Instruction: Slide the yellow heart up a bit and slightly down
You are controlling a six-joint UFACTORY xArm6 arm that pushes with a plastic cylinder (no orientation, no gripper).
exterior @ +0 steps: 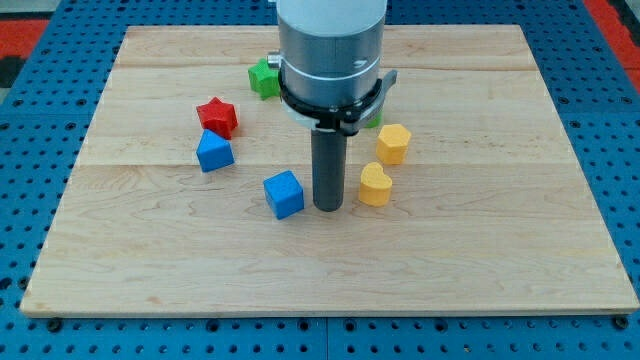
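Observation:
The yellow heart (pixel 374 185) lies on the wooden board (pixel 480 250) a little right of centre. My tip (pixel 328 207) rests on the board just to the view's left of the heart, with a small gap between them. A blue cube (pixel 284 193) sits close on the tip's other side. A yellow hexagonal block (pixel 393 143) lies just above and right of the heart.
A red star (pixel 217 116) and a blue block (pixel 214 152) lie at the view's left. A green block (pixel 265 77) lies near the top, partly behind the arm's grey body (pixel 330 50). A green sliver (pixel 373 118) shows beside the arm.

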